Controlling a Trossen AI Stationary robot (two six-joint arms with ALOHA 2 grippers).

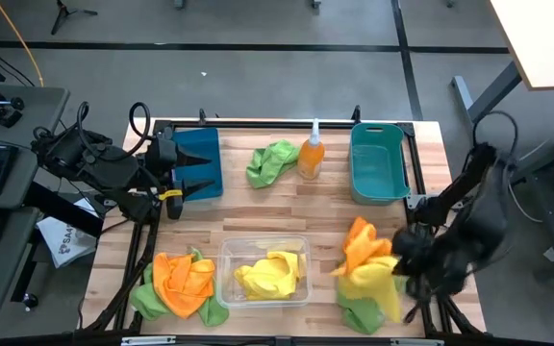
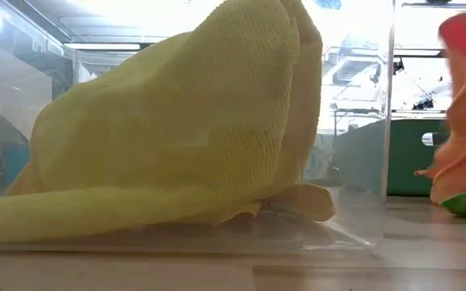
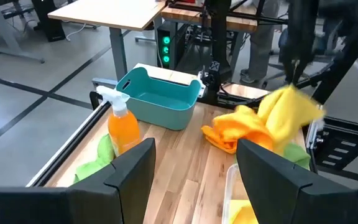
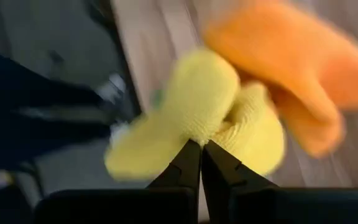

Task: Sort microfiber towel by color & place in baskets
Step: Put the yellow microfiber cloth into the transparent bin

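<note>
Towels lie in heaps across the wooden bench (image 1: 258, 207) in the high view: a yellow towel (image 1: 371, 279) hangs from the right hand (image 1: 404, 272) at the near right corner, over an orange towel (image 1: 362, 240) and a green one (image 1: 362, 312). The right arm is bent in from the bench's right edge. The left hand (image 1: 198, 183) rests over the dark blue basket (image 1: 200, 159) at the far left, fingers spread and empty, pointing toward the bench's right side. The clear basket (image 1: 263, 272) at the near middle holds crumpled yellow cloth; the teal basket (image 1: 378, 163) stands far right. An orange spray bottle (image 1: 311, 154) stands beside a loose green towel (image 1: 272, 163).

Low view: a ribbed yellow cloth (image 2: 176, 129) fills the clear basket's glossy walls.

Left wrist view: the hand's two dark fingers (image 3: 129, 180) stand wide apart; beyond, the raised yellow towel (image 3: 288, 112) dangles with its long axis vertical.

Right wrist view: closed fingertips (image 4: 194, 165) pinch the fuzzy yellow towel (image 4: 197, 112).
</note>
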